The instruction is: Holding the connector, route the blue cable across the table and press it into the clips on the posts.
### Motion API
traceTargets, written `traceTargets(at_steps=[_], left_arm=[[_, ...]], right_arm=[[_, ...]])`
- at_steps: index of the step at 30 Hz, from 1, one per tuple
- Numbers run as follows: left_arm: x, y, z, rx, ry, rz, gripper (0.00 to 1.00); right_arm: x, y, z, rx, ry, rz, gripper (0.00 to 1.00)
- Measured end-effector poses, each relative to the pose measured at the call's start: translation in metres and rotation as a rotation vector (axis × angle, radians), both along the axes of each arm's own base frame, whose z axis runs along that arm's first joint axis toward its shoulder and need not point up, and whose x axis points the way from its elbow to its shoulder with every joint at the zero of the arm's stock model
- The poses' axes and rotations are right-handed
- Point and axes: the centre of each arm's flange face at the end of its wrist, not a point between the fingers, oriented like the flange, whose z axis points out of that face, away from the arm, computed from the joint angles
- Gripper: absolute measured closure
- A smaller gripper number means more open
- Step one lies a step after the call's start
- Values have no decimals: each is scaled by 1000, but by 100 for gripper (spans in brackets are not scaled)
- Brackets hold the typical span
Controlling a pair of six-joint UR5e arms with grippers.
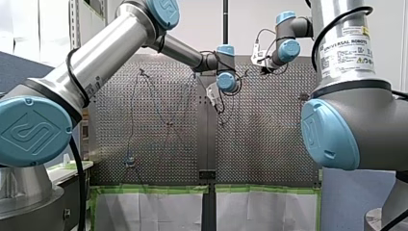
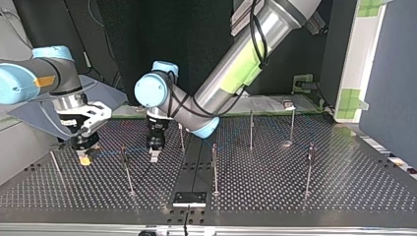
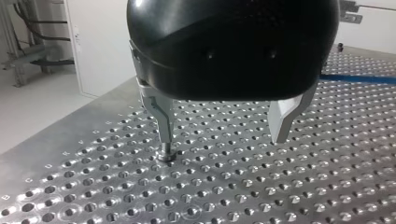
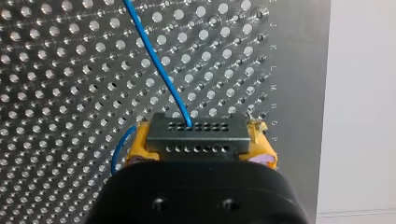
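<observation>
Perforated metal table (image 2: 354,187), dark backdrop behind the arms in the top view. Connector (image 4: 196,138): grey block, two rows of small holes, clamped between the yellow pads (image 4: 138,148) of my right gripper (image 4: 198,144); jaws closed on its two ends. Blue cable (image 4: 154,53) exits the connector's face and runs away over the table; a short blue loop shows beside one pad. In the top view that gripper sits low over the table at the view's left, with the cable heading from it toward the middle, past a thin post (image 2: 127,169). A faint blue line runs by the posts further right; can't tell whether it sits in any clip. My left gripper (image 3: 223,139): black body, bare metal fingers (image 3: 164,119), jaws wide apart, nothing between them. One fingertip is in line with the round foot of a post behind it; contact unclear. Top view puts it just above the table, near the right gripper, one post between the two. Front view: both grippers over the table's far half, cable strands at the view's left.
</observation>
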Motion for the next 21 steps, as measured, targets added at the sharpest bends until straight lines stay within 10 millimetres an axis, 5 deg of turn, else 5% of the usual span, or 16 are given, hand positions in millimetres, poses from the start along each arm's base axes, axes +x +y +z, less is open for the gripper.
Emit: traceTargets(at_steps=[11, 21], left_arm=[[-16, -2, 5, 26, 48, -14, 0], [-58, -9, 30, 37, 42, -95, 0]], right_arm=[[0, 0, 0, 0, 2, 2, 100], [0, 0, 0, -1, 4, 2, 100]])
